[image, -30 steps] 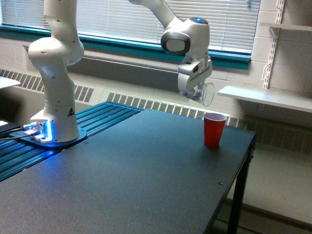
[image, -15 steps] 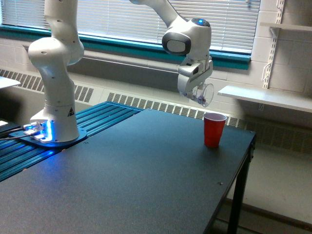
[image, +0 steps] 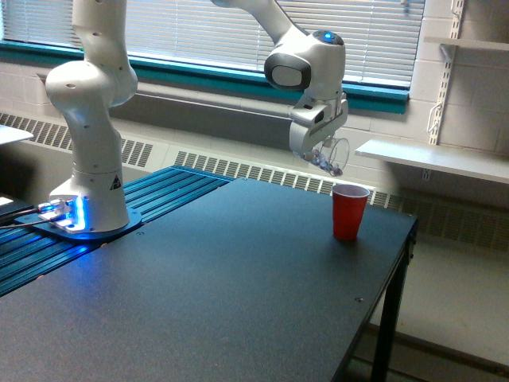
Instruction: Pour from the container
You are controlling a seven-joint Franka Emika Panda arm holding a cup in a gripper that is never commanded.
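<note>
One gripper point(image: 320, 148) clasps the clear container point(image: 332, 154), tipped steeply, mouth aimed down-right. It hangs just above-left of the red cup point(image: 349, 211) on the dark worktop point(image: 207, 286).

Open dark table point(image: 238, 278) all around 1 red cup point(image: 349, 211), clear air between it and the tilted container point(image: 333, 155).

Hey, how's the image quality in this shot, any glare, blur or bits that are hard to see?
Exterior view: even daylight from the blinds, soft overall focus. The clear container in the gripper nearly vanishes against the pale wall, its contents only a dim smudge. The red cup reads sharply on the dark table, which shows little shadow. Blue glow at the arm's base is slightly blown out.
</note>
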